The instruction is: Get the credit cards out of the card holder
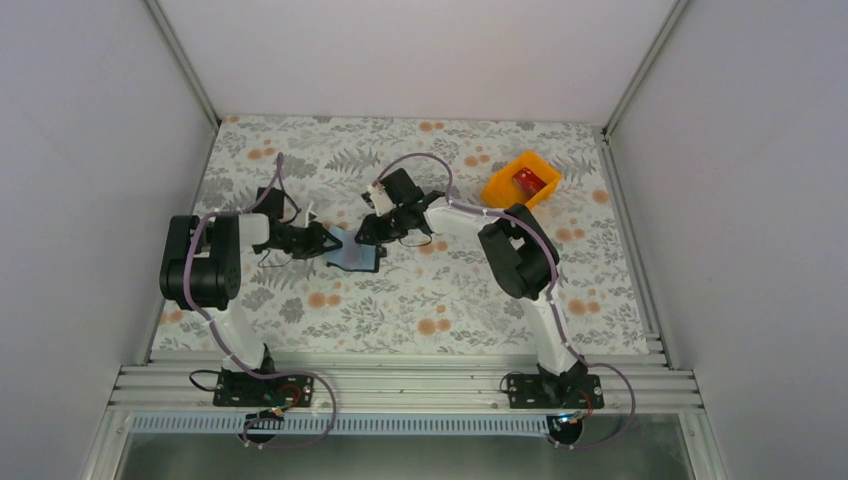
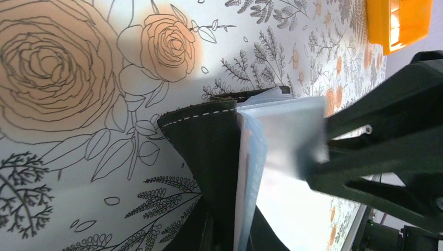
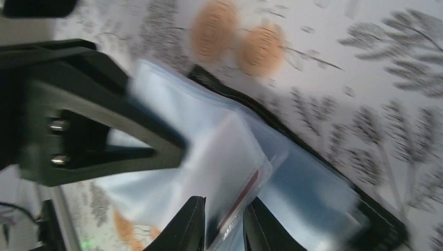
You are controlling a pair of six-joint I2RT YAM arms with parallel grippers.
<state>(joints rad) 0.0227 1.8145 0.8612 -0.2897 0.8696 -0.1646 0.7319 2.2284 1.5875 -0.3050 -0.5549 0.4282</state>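
Left arm comes in from the left side of the flower-printed worktop (image 1: 450, 295). Left gripper (image 1: 324, 243) lies low and points right. Its fingers are closed on the left edge of the card holder (image 1: 356, 252).

Card holder sits a little left of the worktop's middle, lying open with the grey-blue inside up. Left wrist view: the black outer cover, with pale stitching along its edge, rests on the print. Clear plastic sleeves (image 2: 282, 136) fan up out of it.

Right gripper (image 1: 368, 231) meets the card holder at its far right corner, facing the left gripper. The two grippers are near each other with the holder between them. The right arm's elbow stands farther right.

Right wrist view is blurred. The fingers are drawn nearly together, with a clear sleeve and the thin red edge of a credit card (image 3: 244, 197) between them, and the gripper is opening. Cannot tell whether the card is fully inside the sleeve or partly out.

Orange bin (image 1: 500, 190) stands to the right and toward the back of the worktop, well apart from the card holder. A second credit card (image 1: 528, 181), red, lies inside it.
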